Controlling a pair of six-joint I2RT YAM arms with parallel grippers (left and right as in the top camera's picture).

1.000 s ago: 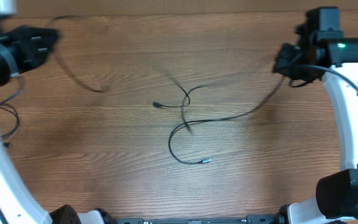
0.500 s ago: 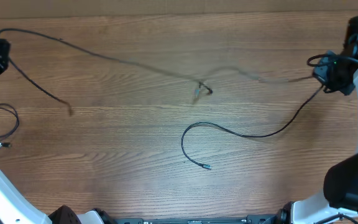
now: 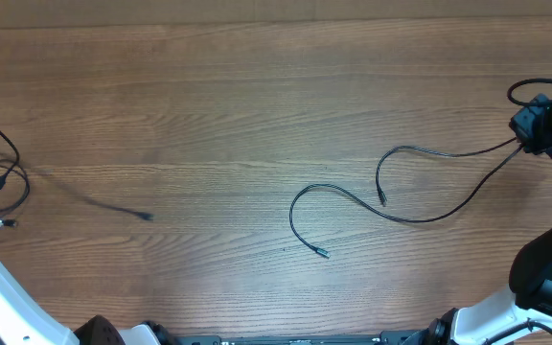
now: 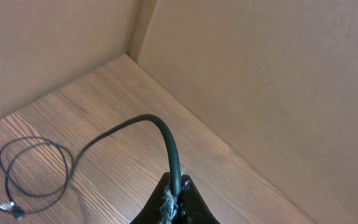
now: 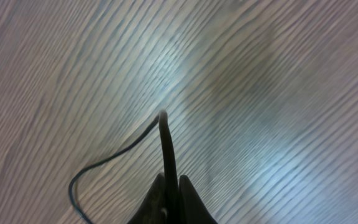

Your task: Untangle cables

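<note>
Cables (image 3: 420, 219) are found in two places on the wooden counter (image 3: 209, 96), one toward its right side and one at its far left, well apart from each other. In the left wrist view, a plain beige wall (image 4: 260, 74) is seen rising along the counter's edge and meeting a second wall at a corner.

The right cable (image 3: 448, 153) is gripped partway along its length by the right pincer (image 5: 169, 198), whose fingers are clenched on it. Two strands are trailed leftward from there. The upper one is curled round to a plug end (image 3: 382, 200). The lower one is swept through a long dip and a rounded loop to a second plug end (image 3: 322, 252).

The left cable (image 4: 171, 149) is grasped by the left pincer (image 4: 178, 198), which is likewise clenched. From it the cord is arched over and hung above the counter, where a loose ring (image 4: 33, 168) is formed by another cable, with a small metal plug (image 4: 11, 208) just beside it. In the overhead view a blurred stretch is seen reaching rightward to a dark tip (image 3: 147, 217).
</note>
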